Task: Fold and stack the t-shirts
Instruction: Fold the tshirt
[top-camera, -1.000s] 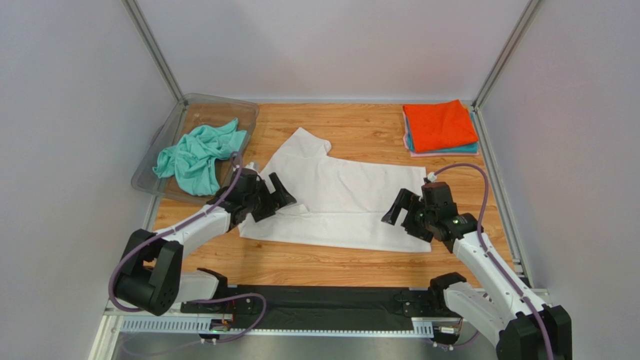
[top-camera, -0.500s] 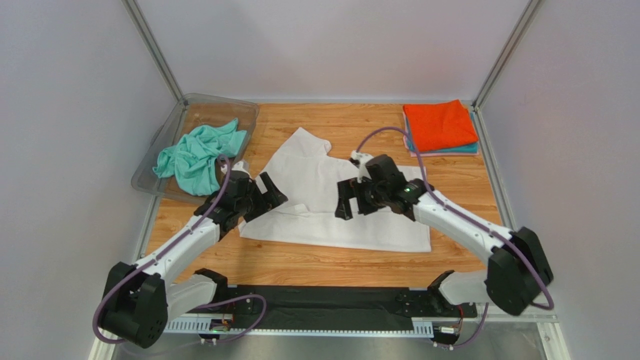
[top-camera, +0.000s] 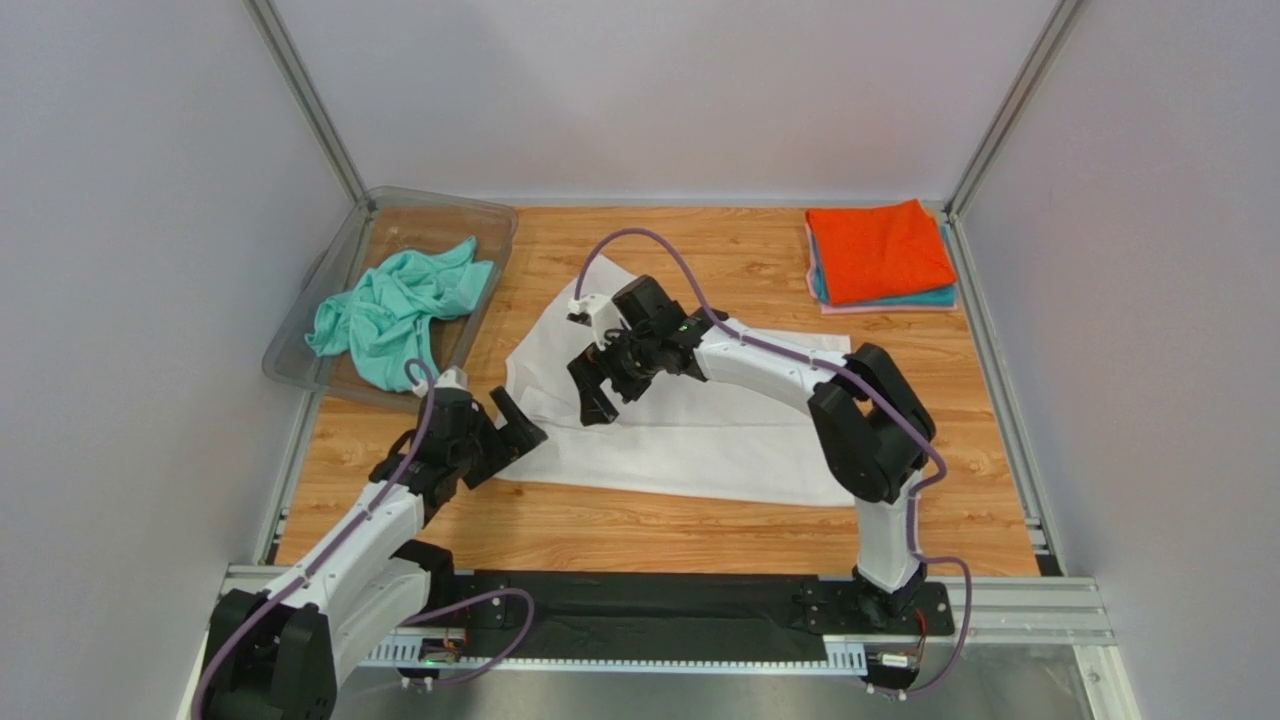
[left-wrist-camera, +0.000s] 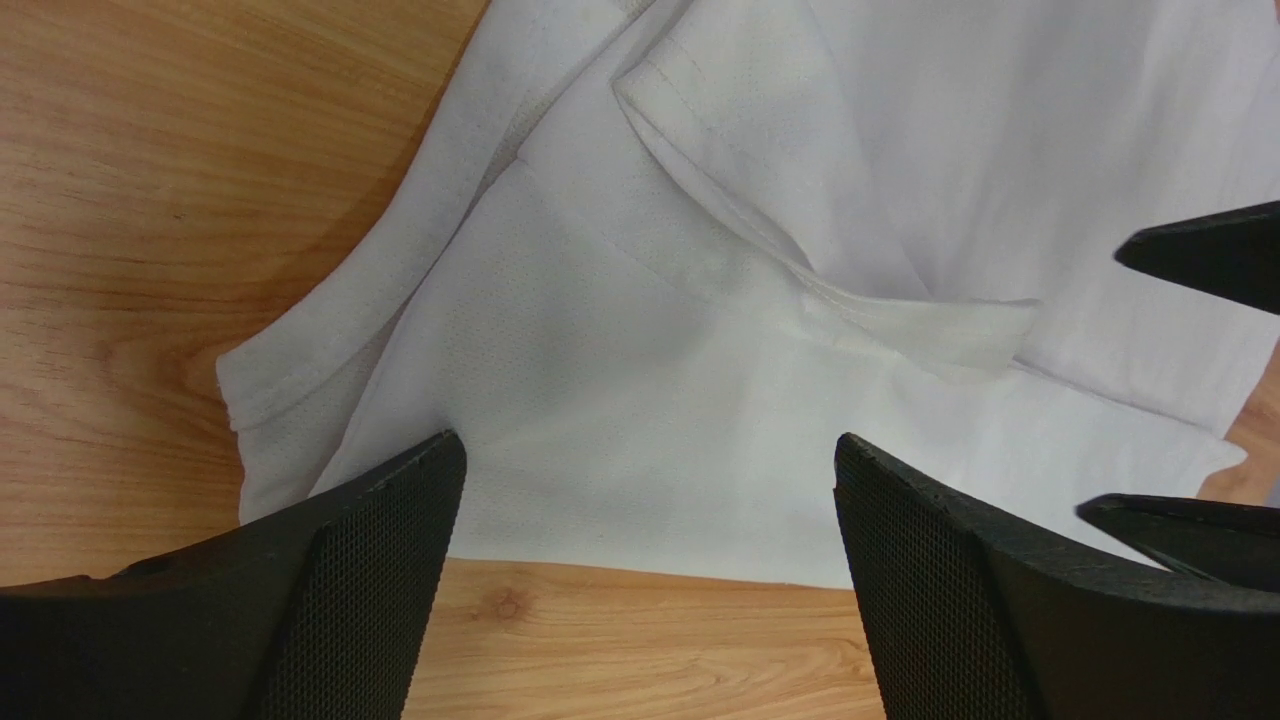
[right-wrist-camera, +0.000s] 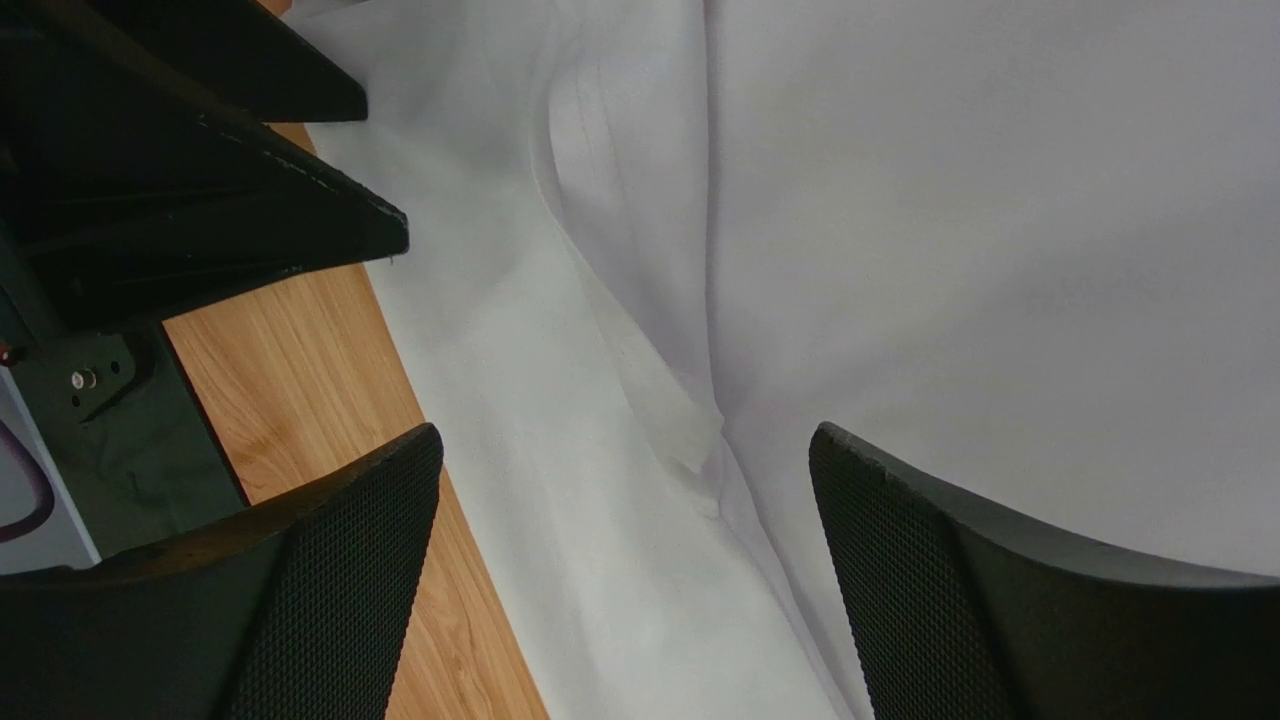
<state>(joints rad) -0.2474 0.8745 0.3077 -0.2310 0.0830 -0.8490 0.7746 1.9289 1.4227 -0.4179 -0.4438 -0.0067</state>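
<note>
Since a second ago the right arm has swung from the right end of the large white cotton t-shirt (top-camera: 721, 413) all the way across to its left end, while the left arm has drawn back toward its base. The right gripper (top-camera: 601, 399) now hangs over the creased folds near the collar, jaws spread wide and holding nothing. The left gripper (top-camera: 511, 432) sits just off the shirt's near-left corner, jaws equally wide and empty. In the left wrist view that corner lies by the left finger, and plain white cloth lies between its fingers (left-wrist-camera: 376, 555).

The shirt lies flat on the wooden table (top-camera: 751, 240), its long axis running left to right, so both grippers crowd one short end, the left one nearer the edge. A grab there probably needs the two kept apart. Bare wood lies in front and behind for a fold. The clear plastic tray (top-camera: 428, 228) with the crumpled mint-green t-shirt (top-camera: 394, 312) stands close on the left. The folded orange t-shirt (top-camera: 879, 249) tops the stack at the far right.
</note>
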